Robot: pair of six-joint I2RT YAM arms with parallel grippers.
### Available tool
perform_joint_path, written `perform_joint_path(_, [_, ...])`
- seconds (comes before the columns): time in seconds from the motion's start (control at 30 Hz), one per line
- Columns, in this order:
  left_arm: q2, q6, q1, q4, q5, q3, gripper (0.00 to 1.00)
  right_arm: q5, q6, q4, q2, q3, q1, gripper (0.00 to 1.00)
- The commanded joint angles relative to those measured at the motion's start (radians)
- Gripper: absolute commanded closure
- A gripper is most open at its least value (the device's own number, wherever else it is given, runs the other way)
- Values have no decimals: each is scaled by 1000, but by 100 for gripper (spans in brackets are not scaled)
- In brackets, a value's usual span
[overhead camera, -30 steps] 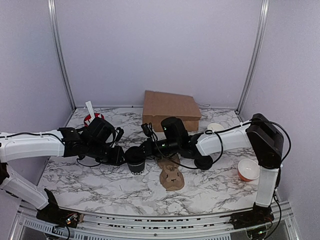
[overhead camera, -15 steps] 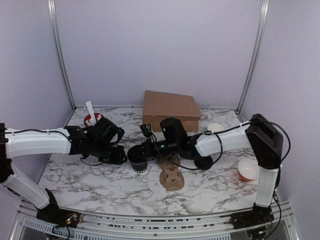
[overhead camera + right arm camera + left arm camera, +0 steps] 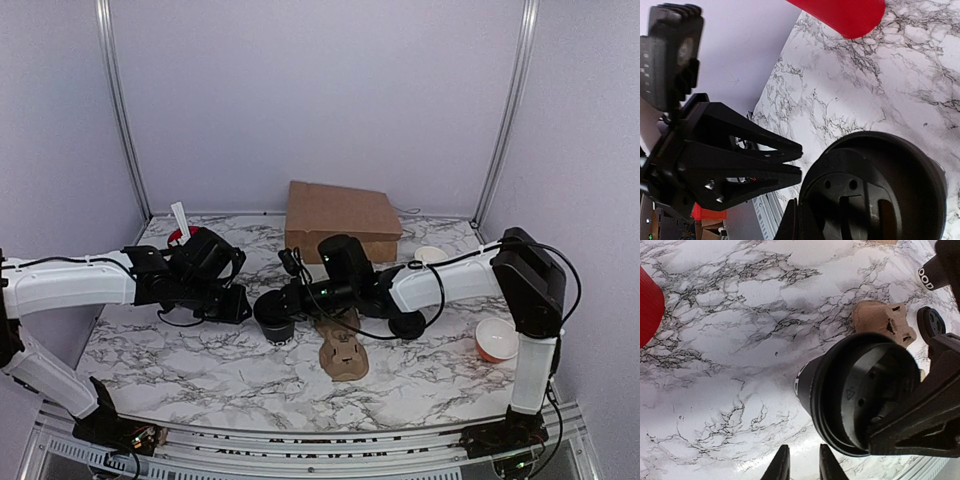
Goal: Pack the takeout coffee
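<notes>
The takeout coffee (image 3: 275, 322), a small black cup with its black lid on, stands mid-table. In the left wrist view the takeout coffee (image 3: 840, 390) shows white print on its side. My right gripper (image 3: 283, 302) is shut, its fingers lying on top of the lid near the rim; in its own view the gripper (image 3: 799, 220) sits at the lid's edge of the takeout coffee (image 3: 880, 190). My left gripper (image 3: 238, 305) hangs just left of the cup without touching it. Its jaws (image 3: 802, 465) stand a narrow gap apart with only table between them.
A brown cardboard box (image 3: 340, 218) stands behind the cup. A brown paper carrier (image 3: 343, 355) lies to its near right, with a loose black lid (image 3: 405, 325) beside it. An orange bowl (image 3: 497, 340) and a small white cup (image 3: 430, 255) sit right; a red cup (image 3: 183, 238) sits left.
My left arm has hardly moved and is still beside the cup. The right gripper stays on the lid, and the cup has barely shifted.
</notes>
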Motion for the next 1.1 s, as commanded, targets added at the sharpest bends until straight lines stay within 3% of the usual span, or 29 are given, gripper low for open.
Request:
perform_joint_path(0.0, [-48,-11,-2,-39,-20,40,80,27,-22,-149,28,51,-9,100])
perform_joint_path(0.17, [-51,-11,0,-40,-7,44,80,35,-41,-175,-11,120,-23,96])
perform_joint_path(0.4, [-39,-12,4,-26,-4,47,80,19,-54,-129,-29,60,-56,91])
perform_joint_path(1.07, [83,2,30,9,-6,103,81,4,-41,-122,21,26,-57,92])
